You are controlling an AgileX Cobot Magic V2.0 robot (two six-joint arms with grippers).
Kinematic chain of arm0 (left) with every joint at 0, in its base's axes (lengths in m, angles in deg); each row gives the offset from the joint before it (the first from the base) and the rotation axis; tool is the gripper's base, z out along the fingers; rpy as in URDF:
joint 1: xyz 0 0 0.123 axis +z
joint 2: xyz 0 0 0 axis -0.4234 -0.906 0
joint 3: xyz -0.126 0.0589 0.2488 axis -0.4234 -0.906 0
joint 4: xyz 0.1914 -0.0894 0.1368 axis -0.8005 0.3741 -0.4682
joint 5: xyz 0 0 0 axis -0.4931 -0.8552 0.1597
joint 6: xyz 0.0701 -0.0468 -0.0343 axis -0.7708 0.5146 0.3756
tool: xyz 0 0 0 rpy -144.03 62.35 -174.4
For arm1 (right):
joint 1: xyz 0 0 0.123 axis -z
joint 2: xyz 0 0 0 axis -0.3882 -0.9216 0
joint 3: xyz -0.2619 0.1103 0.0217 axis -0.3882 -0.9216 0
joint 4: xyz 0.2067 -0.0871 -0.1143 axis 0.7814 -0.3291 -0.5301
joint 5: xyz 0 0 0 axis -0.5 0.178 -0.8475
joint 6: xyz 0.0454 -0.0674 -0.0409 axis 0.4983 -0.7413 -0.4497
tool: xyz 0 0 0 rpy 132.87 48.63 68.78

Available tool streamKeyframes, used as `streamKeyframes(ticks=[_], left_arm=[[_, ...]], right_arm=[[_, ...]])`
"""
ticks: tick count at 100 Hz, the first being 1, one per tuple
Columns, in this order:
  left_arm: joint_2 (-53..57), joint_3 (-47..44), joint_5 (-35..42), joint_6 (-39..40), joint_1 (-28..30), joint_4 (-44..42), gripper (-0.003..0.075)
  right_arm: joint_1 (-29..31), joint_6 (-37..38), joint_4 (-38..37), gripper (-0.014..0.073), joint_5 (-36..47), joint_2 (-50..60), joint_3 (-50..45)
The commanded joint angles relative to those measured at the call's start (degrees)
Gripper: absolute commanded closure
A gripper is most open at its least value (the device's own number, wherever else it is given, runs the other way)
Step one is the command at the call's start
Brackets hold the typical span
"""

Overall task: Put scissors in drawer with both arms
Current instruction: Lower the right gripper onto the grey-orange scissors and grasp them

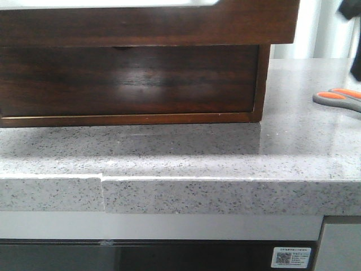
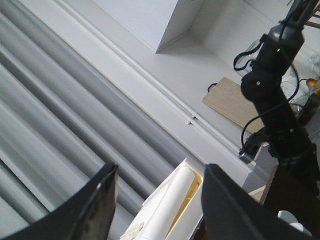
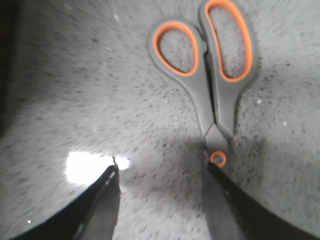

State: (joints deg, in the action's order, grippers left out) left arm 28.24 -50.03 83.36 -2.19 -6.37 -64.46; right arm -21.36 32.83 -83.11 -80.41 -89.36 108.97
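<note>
On the far right of the speckled countertop (image 1: pixel 186 149) the scissors (image 1: pixel 338 99) lie flat and closed, handles pointing left toward the cabinet, well apart from it. In the right wrist view the right gripper (image 3: pixel 162 197) hovers low over them with its fingers spread and grasping nothing; one finger sits just beside the orange pivot screw, so the blades seem to run under it, probably lined up for a pinch near the pivot, where the scissors are narrow and balanced.

The drawer (image 1: pixel 127 79) fills the left and middle of the front view, shut flush in its dark wood frame, so it has to be pulled out before anything can go in. That likely falls to the left gripper (image 2: pixel 157 200), which is raised and angled toward a white wall, fingers released and empty. Between its fingers shows a pale roll (image 2: pixel 167 210), and farther off a wooden board (image 2: pixel 232 102).
</note>
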Motion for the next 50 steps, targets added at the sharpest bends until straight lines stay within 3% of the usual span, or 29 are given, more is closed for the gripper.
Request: streamKeyframes(ticks=[1,26,50], left_arm=[[-0.31,1.97,1.86,1.05,-0.38,2.82,0.0361],[-0.31,1.97,0.96,1.05,-0.38,2.82,0.0361],[-0.31,1.97,0.74,1.05,-0.38,2.82,0.0361]], right_arm=[[0.03,1.03,-2.58,0.0245,-4.45,-4.00,7.25],[0.14,3.62,-8.00,0.0245,-12.09,-12.41,18.28],[1.11,3.90,-7.96,0.0245,-14.16,-14.82,19.17]])
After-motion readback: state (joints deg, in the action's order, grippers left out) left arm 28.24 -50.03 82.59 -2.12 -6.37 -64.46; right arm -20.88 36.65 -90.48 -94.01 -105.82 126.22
